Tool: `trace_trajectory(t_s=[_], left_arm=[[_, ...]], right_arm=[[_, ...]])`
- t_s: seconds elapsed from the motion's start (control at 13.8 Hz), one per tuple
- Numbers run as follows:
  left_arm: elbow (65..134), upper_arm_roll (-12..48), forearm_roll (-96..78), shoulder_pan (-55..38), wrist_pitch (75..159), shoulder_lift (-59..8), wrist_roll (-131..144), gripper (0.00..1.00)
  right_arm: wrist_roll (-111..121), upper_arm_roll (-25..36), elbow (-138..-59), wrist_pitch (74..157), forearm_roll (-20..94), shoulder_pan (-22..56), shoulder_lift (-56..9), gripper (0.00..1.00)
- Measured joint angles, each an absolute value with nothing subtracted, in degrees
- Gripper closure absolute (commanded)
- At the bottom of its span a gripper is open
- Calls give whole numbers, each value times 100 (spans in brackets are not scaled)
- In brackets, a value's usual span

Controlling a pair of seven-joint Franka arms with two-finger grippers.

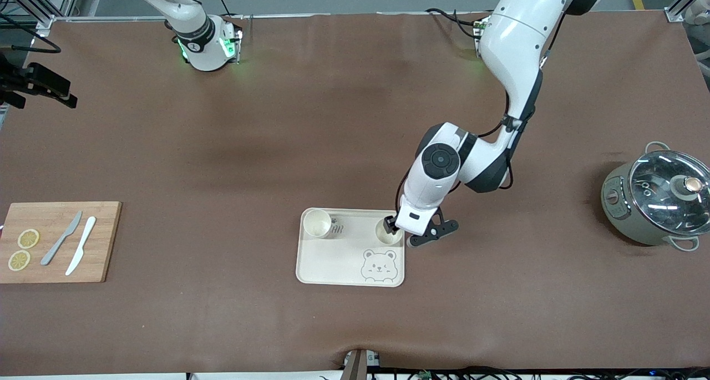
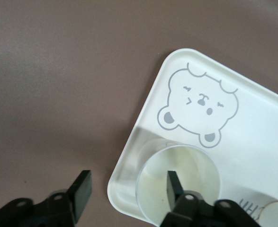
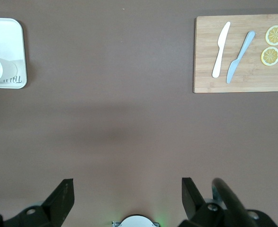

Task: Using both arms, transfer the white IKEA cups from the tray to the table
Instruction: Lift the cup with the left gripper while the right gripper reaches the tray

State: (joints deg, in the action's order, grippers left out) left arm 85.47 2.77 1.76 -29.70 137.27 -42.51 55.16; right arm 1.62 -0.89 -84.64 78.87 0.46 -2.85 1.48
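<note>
Two white cups stand on the cream bear-printed tray [image 1: 344,263], along its edge farthest from the front camera. One cup [image 1: 317,223] is at the corner toward the right arm's end. The other cup [image 1: 388,233] is at the corner toward the left arm's end. My left gripper [image 1: 395,230] is open at that cup [image 2: 186,165]. One finger [image 2: 173,187] is inside the rim, the other [image 2: 82,191] is outside, off the tray [image 2: 252,123]. My right gripper [image 3: 127,198] is open and empty, high over the table by its base, at the left edge of the front view.
A wooden cutting board [image 1: 58,241] with two knives and two lemon slices lies at the right arm's end, also in the right wrist view [image 3: 243,52]. A grey-green pot [image 1: 654,199] with a glass lid stands at the left arm's end.
</note>
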Motion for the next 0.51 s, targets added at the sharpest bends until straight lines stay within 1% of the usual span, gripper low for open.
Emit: trace_trajectory(t_s=[0.07, 0.14, 0.22, 0.36, 0.51], left_arm=[[8546, 277, 176, -2970, 13739, -4311, 5516, 75], [8545, 279, 176, -2973, 13813, -4377, 5516, 95], [8545, 281, 176, -2985, 13960, -4449, 5515, 100], [8541, 285, 176, -3007, 14164, -4545, 5515, 100], [8505, 283, 176, -3004, 14191, -4549, 5515, 100]], right_arm=[[163, -90, -8464, 7887, 46, -285, 143, 0], [166, -93, -8464, 7887, 46, -284, 139, 0], [173, -100, -8464, 7887, 46, -284, 134, 0], [288, -124, -8468, 7887, 48, -281, 102, 0], [568, -156, -8472, 7887, 49, -236, 16, 0]])
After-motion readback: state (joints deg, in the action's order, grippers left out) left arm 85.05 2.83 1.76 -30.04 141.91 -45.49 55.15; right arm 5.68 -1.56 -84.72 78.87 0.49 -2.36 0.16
